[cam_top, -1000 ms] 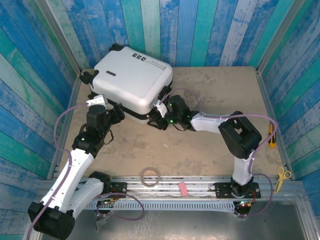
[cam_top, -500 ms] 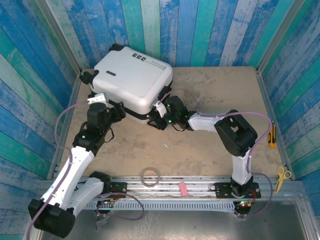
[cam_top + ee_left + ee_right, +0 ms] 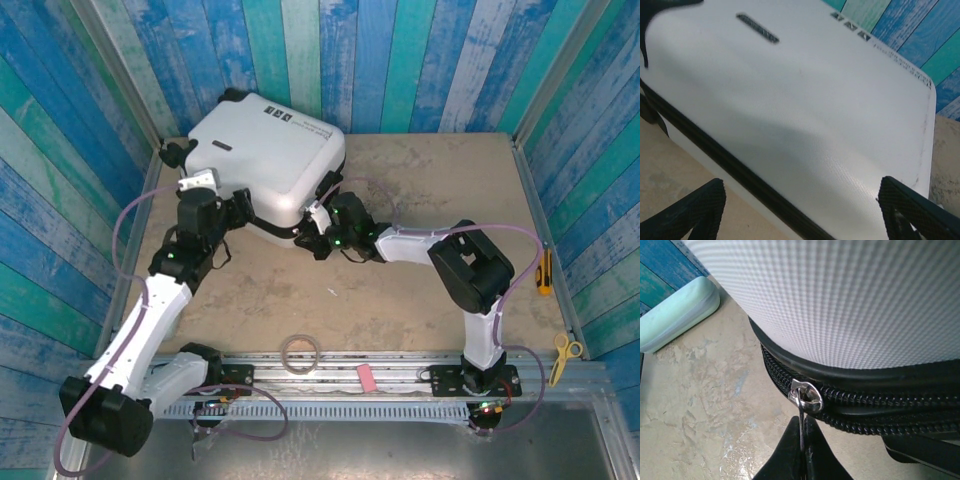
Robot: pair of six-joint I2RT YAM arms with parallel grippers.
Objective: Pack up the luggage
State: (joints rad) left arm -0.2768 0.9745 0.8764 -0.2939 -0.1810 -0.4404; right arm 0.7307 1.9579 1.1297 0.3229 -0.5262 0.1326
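Luggage (image 3: 265, 160) is lying flat with its white shell shut. It sits on the table (image 3: 420, 180) with the blue and green plank wall (image 3: 400, 60) right behind it and along its left side. Wheels and a black handle poke out on its left end.

Right gripper (image 3: 802, 442) is down at the near edge of the luggage, at the black zipper band (image 3: 880, 405). Its fingers are pinched all the way together on the little metal zipper pull (image 3: 805, 397), which hangs off the slider just below the white shell.

Left gripper (image 3: 800, 207) is at the middle of the luggage's near long side with its jaws spread wide. From the left wrist view one fingertip sits on each side of the shell's near edge. Nothing is held between them, and I can't tell if they're touching the shell or just hovering next to it.

Other stuff, all well clear of the luggage on the near side:
- A roll of tape (image 3: 300, 351) and a pink eraser (image 3: 366, 377) down by the rail.
- Yellow scissors (image 3: 566, 355) and an orange cutter (image 3: 544, 272) way off to its right.
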